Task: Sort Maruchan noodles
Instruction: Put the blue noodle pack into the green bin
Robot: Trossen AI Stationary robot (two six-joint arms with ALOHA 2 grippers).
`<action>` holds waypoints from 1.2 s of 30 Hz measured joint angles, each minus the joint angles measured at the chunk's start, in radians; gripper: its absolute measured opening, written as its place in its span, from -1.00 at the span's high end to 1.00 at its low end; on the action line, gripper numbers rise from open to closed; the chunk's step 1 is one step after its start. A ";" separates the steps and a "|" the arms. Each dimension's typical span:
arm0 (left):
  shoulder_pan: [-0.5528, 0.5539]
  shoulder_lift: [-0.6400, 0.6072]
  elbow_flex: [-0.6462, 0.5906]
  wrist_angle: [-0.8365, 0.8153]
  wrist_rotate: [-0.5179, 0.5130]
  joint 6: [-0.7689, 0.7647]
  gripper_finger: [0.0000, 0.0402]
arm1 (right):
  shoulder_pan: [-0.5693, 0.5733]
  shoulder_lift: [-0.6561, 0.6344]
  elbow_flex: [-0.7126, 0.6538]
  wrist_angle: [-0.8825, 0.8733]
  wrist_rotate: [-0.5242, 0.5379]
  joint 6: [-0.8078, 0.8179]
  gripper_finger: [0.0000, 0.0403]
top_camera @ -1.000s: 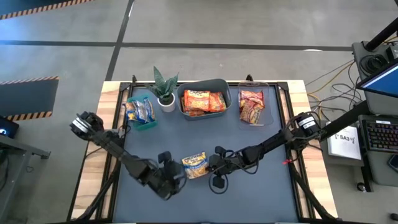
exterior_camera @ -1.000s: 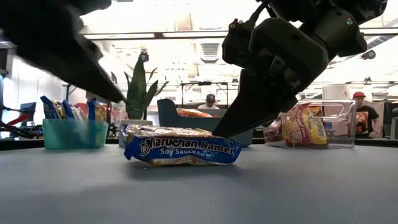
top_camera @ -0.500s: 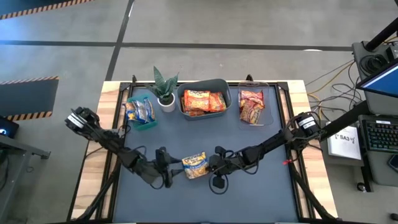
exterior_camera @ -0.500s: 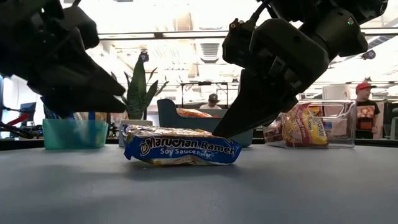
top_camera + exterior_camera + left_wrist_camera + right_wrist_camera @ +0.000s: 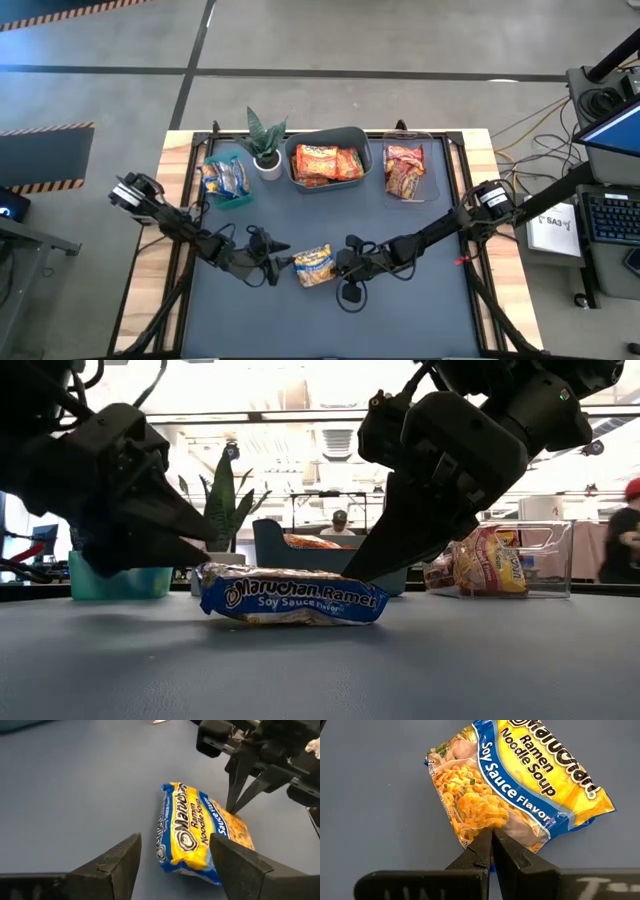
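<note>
Sorting looks mostly wrapped up, judging from the high view: orange packets (image 5: 327, 163) are piled in the grey tub (image 5: 325, 134), red ones (image 5: 404, 170) in the clear bin (image 5: 433, 160), and blue-yellow ones (image 5: 224, 178) in the teal bin (image 5: 236, 201). Only one blue-yellow packet (image 5: 314, 265) is left loose on the mat (image 5: 420, 300), caught between the left gripper (image 5: 277, 265) on one side and the right gripper (image 5: 345, 267) on the other.

In the low view, that last packet (image 5: 291, 596) is seen lying flat, "Soy Sauce" label readable. The left gripper (image 5: 198, 541) is moving just beside one end, its tips spread apart, and nothing is gripped. The right gripper (image 5: 360, 572) is angled down to the packet's right-hand end.

From the left wrist view, the left fingers (image 5: 120, 861) are spread wide, and the packet (image 5: 197, 832) is framed right ahead of the gap, not yet inside it.

From the right wrist view, the right fingers (image 5: 480, 854) are pinched fully together, tips pressed against the packet's (image 5: 515, 785) near edge, so it's probably being steadied or nudged rather than held.

What's left, by my guess: that packet gets grabbed and dropped in with its blue-yellow mates.
</note>
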 joint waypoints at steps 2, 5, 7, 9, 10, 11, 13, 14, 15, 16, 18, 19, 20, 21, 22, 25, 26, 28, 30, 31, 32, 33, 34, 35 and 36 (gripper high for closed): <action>0.002 0.008 -0.001 0.001 0.001 -0.022 -0.11 | 0.000 0.000 0.000 0.000 0.000 0.000 0.96; 0.002 0.026 0.002 0.006 0.010 -0.048 -0.11 | 0.000 0.000 0.000 0.000 0.000 -0.006 0.96; 0.002 0.044 0.012 0.022 0.015 -0.070 -0.12 | 0.000 0.000 0.000 0.000 0.000 -0.008 0.96; 0.002 0.074 0.023 0.026 0.016 -0.089 -0.12 | 0.000 0.000 0.000 0.000 0.000 -0.011 0.96; 0.002 0.093 0.029 0.034 0.017 -0.096 -0.12 | 0.000 0.000 0.000 0.000 0.001 -0.014 0.96; 0.002 0.110 0.035 0.049 0.019 -0.101 -0.12 | 0.000 0.000 0.000 0.001 0.001 -0.014 0.96; 0.002 0.147 0.047 0.104 0.030 -0.103 -0.12 | 0.000 0.000 0.000 0.002 0.001 -0.014 0.96; 0.002 0.165 0.050 0.128 0.034 -0.103 -0.12 | 0.000 0.000 0.000 0.003 0.000 -0.015 0.96; 0.002 0.184 0.053 0.148 0.034 -0.103 -0.12 | 0.000 0.000 0.000 0.004 0.000 -0.015 0.96; 0.002 0.201 0.057 0.164 0.034 -0.105 -0.12 | 0.000 0.000 0.000 0.004 0.000 -0.016 0.96; 0.002 0.232 0.061 0.205 0.028 -0.105 -0.12 | 0.000 0.000 0.000 0.005 0.000 -0.020 0.96; 0.002 0.246 0.063 0.229 0.023 -0.103 -0.12 | 0.000 0.000 0.000 0.004 0.001 -0.021 0.96; 0.002 0.261 0.067 0.250 0.016 -0.098 -0.12 | 0.000 0.000 0.000 0.004 0.000 -0.022 0.96; 0.002 0.273 0.069 0.267 0.011 -0.094 -0.12 | 0.000 0.000 0.000 0.005 0.000 -0.023 0.96; 0.003 0.282 0.072 0.284 0.010 -0.092 -0.12 | 0.000 0.000 -0.001 0.005 0.000 -0.023 0.96; 0.002 0.306 0.083 0.314 0.012 -0.082 -0.12 | 0.001 0.000 -0.001 0.007 0.000 -0.025 0.96; 0.002 0.310 0.087 0.314 0.012 -0.080 -0.12 | 0.001 0.000 -0.001 0.007 0.000 -0.026 0.96; 0.002 0.315 0.093 0.314 0.010 -0.073 -0.09 | 0.001 0.000 -0.001 0.007 0.000 -0.026 0.96; 0.002 0.316 0.094 0.314 0.011 -0.069 -0.02 | 0.001 0.000 -0.001 0.007 0.000 -0.026 0.96; 0.002 0.315 0.094 0.314 0.011 -0.067 0.02 | 0.001 0.000 -0.001 0.008 0.000 -0.026 0.96; 0.002 0.313 0.093 0.314 0.011 -0.068 0.06 | 0.001 0.000 -0.001 0.009 0.000 -0.027 0.96; 0.002 0.311 0.092 0.314 0.011 -0.068 0.11 | 0.001 0.000 -0.001 0.010 0.000 -0.026 0.96; 0.002 0.309 0.091 0.315 0.011 -0.068 0.16 | 0.001 0.000 -0.001 0.013 0.000 -0.019 0.96; 0.002 0.308 0.091 0.320 0.011 -0.069 0.20 | 0.001 0.000 -0.001 0.015 -0.001 -0.016 0.96; 0.002 0.306 0.091 0.322 0.011 -0.070 0.24 | 0.001 -0.001 -0.001 0.014 -0.004 -0.014 0.95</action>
